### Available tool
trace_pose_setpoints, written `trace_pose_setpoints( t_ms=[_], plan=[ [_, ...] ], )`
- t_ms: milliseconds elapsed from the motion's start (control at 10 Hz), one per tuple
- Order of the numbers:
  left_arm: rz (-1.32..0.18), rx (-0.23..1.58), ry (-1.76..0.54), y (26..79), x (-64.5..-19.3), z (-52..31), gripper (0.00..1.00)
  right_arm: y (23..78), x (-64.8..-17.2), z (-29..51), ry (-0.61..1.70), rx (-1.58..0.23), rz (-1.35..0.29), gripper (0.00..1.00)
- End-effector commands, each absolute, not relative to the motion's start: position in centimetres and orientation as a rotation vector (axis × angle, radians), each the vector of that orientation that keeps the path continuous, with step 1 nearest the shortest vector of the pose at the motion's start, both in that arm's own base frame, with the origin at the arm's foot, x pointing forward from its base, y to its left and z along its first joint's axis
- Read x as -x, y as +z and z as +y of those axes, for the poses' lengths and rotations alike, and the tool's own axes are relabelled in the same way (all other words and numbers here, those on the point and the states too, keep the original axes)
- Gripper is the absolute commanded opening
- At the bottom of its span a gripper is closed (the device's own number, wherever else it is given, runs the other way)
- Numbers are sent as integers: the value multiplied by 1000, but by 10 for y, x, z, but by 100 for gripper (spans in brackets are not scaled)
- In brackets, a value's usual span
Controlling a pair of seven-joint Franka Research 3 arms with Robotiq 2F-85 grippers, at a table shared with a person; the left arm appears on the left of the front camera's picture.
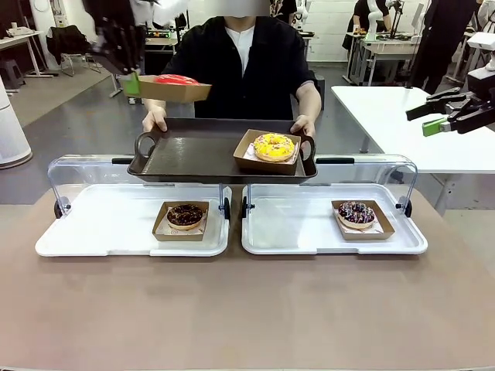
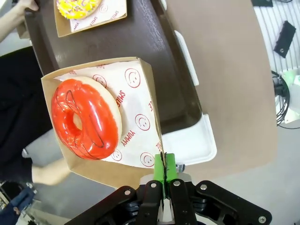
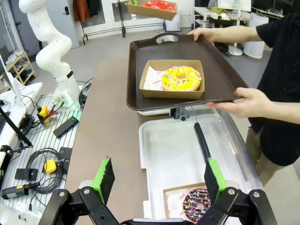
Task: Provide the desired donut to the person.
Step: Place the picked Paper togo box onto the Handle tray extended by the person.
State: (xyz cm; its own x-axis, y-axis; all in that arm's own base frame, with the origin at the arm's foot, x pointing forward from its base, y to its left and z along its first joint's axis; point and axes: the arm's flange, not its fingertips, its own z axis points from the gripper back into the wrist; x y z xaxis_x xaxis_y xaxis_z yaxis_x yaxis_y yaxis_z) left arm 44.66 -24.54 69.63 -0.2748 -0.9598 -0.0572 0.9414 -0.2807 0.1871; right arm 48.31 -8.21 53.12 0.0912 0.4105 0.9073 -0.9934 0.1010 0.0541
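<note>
The red-glazed donut (image 1: 176, 79) lies in a cardboard box (image 1: 172, 90) held up in the air above the left end of the brown tray (image 1: 193, 154). My left gripper (image 1: 132, 84) is shut on that box's edge; in the left wrist view the green pads (image 2: 163, 170) pinch the box rim beside the red donut (image 2: 84, 119). The person (image 1: 240, 62) holds the tray by both handles. A yellow sprinkled donut (image 1: 274, 146) in its box sits on the tray's right side. My right gripper (image 1: 435, 117) hangs open at the far right, away from everything; its fingers (image 3: 105, 173) stand wide apart.
Two white display trays with raised clear lids lie in front of the brown tray. The left one (image 1: 100, 232) holds a chocolate donut (image 1: 186, 216), the right one (image 1: 309, 232) a sprinkled chocolate donut (image 1: 356, 213). A white table (image 1: 387, 116) stands at the right.
</note>
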Motion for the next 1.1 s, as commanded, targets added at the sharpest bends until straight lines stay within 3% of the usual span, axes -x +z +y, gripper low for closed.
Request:
trace_pose_setpoints(
  t_ms=[0,1000],
  plan=[
    [-99,-181,-1802,695,-468,-254,1,532,-482,-81,1264,-871,-879,100],
    [-20,-14,-1724,622,-498,-257,1,532,-482,-81,1264,-871,-879,100]
  ],
)
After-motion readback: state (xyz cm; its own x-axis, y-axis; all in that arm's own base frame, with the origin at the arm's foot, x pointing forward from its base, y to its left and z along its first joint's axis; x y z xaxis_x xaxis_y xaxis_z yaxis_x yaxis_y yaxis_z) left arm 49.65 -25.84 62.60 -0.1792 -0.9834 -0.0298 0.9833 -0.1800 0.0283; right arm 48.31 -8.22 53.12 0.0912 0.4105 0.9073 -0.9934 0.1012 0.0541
